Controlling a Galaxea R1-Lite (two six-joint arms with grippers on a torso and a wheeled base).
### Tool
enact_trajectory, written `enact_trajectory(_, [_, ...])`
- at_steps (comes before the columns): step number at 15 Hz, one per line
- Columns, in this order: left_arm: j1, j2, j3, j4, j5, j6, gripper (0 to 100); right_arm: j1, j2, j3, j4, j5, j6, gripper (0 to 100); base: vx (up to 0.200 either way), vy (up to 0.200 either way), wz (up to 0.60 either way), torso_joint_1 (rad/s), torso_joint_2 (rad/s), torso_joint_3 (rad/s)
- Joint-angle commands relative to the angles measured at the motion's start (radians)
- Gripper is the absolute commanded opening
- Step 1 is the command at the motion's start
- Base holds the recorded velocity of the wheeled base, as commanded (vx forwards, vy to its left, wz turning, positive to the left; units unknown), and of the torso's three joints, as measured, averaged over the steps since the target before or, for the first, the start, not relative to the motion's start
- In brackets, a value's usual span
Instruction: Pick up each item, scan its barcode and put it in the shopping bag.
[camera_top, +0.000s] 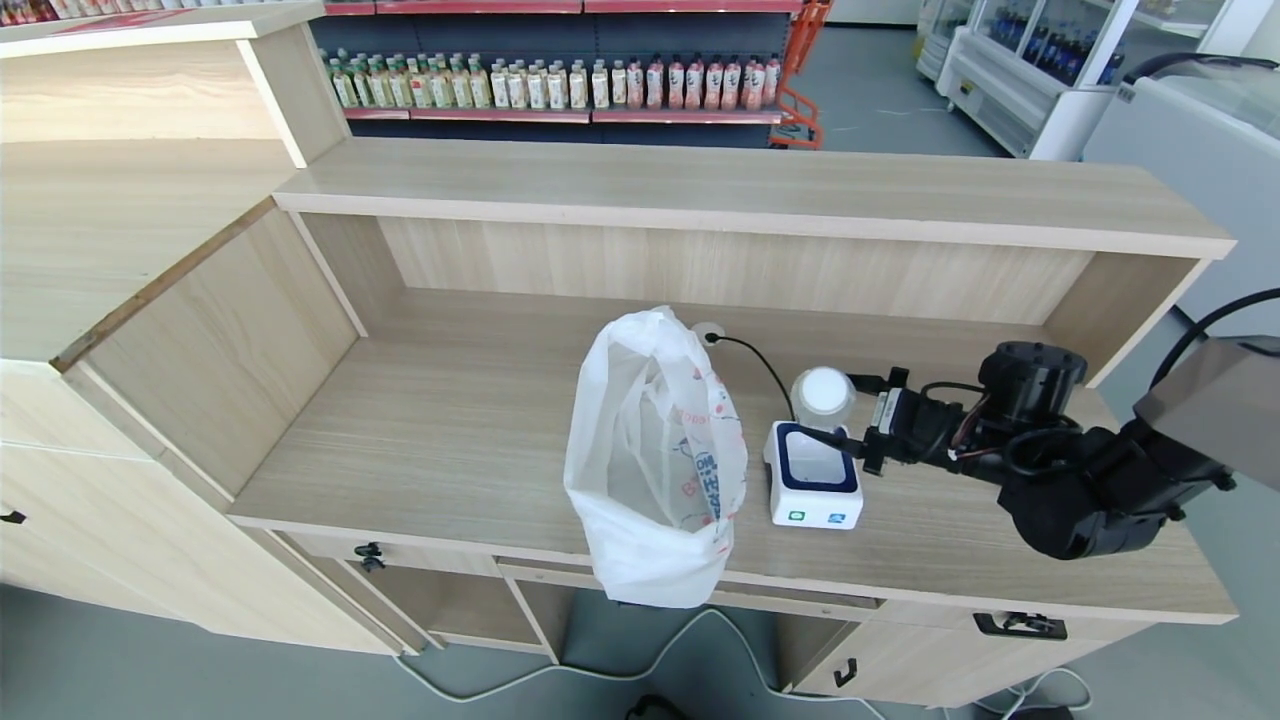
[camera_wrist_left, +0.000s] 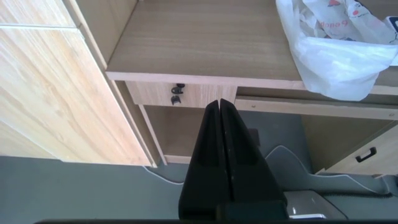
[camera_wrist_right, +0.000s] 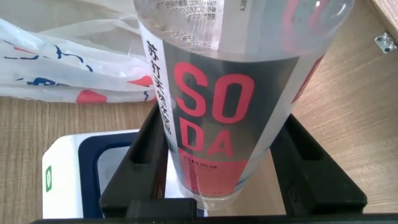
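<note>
two tools before you: right tool (camera_top: 845, 410) clamps soda bottle (camera_wrist_right: 230, 112) over scanner (camera_top: 812, 490), just beside shopping bag (camera_top: 650, 470) on desk (camera_top: 450, 430); left tool (camera_wrist_left: 219, 109) pinched closed, empty.

The left gripper (camera_wrist_left: 219, 102) has its fingers (camera_wrist_left: 208, 155) pressed together, the right gripper (camera_wrist_right: 225, 121) clamps a bottle (camera_wrist_right: 214, 62).

The shopping bag (camera_top: 655, 460) stands mid-frame at the front edge of the counter (camera_top: 450, 420); the scanner (camera_top: 812, 475) sits just right of it; the soda bottle (camera_top: 823, 397), held in the right gripper (camera_top: 852, 412), is directly above the scanner in the frame; shelved drinks (camera_top: 560, 85) line the top.
</note>
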Motion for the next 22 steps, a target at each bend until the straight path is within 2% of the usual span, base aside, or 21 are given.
enact_trajectory(1, [0.0,0.0,0.0,0.0,0.0,0.0,0,0.001,0.006,-0.007,0.002,-0.001,-0.002,0,0.0,0.0,0.0,0.0,0.0,0.0])
enact_trajectory(17, [0.0,0.0,0.0,0.0,0.0,0.002,0,0.015,-0.025,-0.004,0.012,0.001,-0.06,0,0.0,0.0,0.0,0.0,0.0,0.0])
enact_trajectory(19, [0.0,0.0,0.0,0.0,0.0,0.0,0,0.001,-0.063,0.004,0.009,-0.002,-0.011,0,0.0,0.0,0.0,0.0,0.0,0.0])
enact_trajectory(22, [0.0,0.0,0.0,0.0,0.0,0.0,0,-0.011,-0.204,0.019,0.001,-0.082,0.265,0,0.0,0.0,0.0,0.0,0.0,0.0])
